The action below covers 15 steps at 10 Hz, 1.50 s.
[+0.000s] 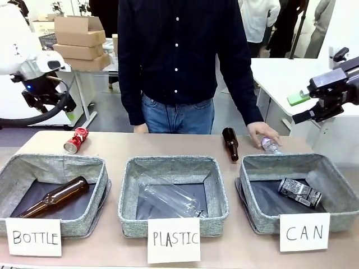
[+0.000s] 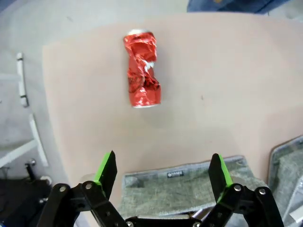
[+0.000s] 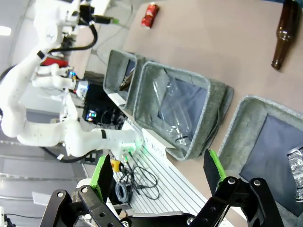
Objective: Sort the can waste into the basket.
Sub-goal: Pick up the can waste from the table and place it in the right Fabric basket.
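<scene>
The red can (image 1: pixel 76 140), crushed, lies on its side on the table behind the BOTTLE bin. In the left wrist view the red can (image 2: pixel 142 68) is ahead of my left gripper (image 2: pixel 162 172), which hangs open and apart from it. The silver-and-black can (image 1: pixel 300 192) lies inside the grey CAN basket (image 1: pixel 337 182) at the right. Above and behind that basket, my right gripper (image 1: pixel 300 107) is raised; in its own view the right gripper (image 3: pixel 158 172) is open and holds nothing, with the CAN basket (image 3: pixel 246 116) below.
A brown bottle (image 1: pixel 53 197) lies in the BOTTLE bin (image 1: pixel 56 162), and a clear bottle (image 1: pixel 168 197) in the PLASTIC bin (image 1: pixel 168 162). Another brown bottle (image 1: pixel 230 143) lies on the table. The person's hand (image 1: pixel 261 133) rests on a clear bottle (image 1: pixel 270 145).
</scene>
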Tool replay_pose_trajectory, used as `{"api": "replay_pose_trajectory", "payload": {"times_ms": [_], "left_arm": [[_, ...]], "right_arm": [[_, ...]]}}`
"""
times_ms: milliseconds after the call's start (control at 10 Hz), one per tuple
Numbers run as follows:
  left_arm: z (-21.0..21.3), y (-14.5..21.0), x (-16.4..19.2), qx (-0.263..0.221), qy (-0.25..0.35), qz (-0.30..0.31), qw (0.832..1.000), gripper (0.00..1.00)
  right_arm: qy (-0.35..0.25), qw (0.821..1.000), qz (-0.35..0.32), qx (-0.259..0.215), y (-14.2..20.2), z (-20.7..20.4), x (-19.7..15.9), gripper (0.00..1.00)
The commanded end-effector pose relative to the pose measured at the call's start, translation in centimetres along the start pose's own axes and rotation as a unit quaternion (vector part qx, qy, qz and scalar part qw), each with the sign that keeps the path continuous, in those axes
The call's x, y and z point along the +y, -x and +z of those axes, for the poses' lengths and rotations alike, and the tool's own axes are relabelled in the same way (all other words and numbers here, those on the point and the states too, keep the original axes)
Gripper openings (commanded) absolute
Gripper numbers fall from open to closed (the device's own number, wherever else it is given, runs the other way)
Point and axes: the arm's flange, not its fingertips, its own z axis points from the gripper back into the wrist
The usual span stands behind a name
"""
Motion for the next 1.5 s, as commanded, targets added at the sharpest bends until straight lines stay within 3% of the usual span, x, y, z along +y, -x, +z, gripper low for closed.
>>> {"api": "replay_pose_trajectory", "payload": {"times_ms": [0,400,600,1000,1400], "left_arm": [[-2.2,-2.6,-1.1,0.04,0.018,-0.027,0.999,1.0],[-8.1,-4.6,-2.4,0.107,-0.017,-0.011,0.994,1.0],[-10.5,-5.5,-2.1,0.12,-0.006,-0.016,0.993,1.0],[-14.7,-7.4,0.3,0.109,-0.018,0.093,0.989,1.0],[-16.3,-8.3,2.2,0.122,-0.009,0.102,0.987,1.0]], "right_arm": [[0.001,1.0,0.015,0.001,-0.1,0.2,-0.2,1.0],[0.001,1.0,0.015,0.001,-0.1,0.2,-0.2,1.0],[0.001,1.0,0.015,0.001,-0.1,0.2,-0.2,1.0],[0.001,1.0,0.015,0.001,-0.1,0.2,-0.2,1.0],[0.001,1.0,0.015,0.001,-0.1,0.2,-0.2,1.0]]}}
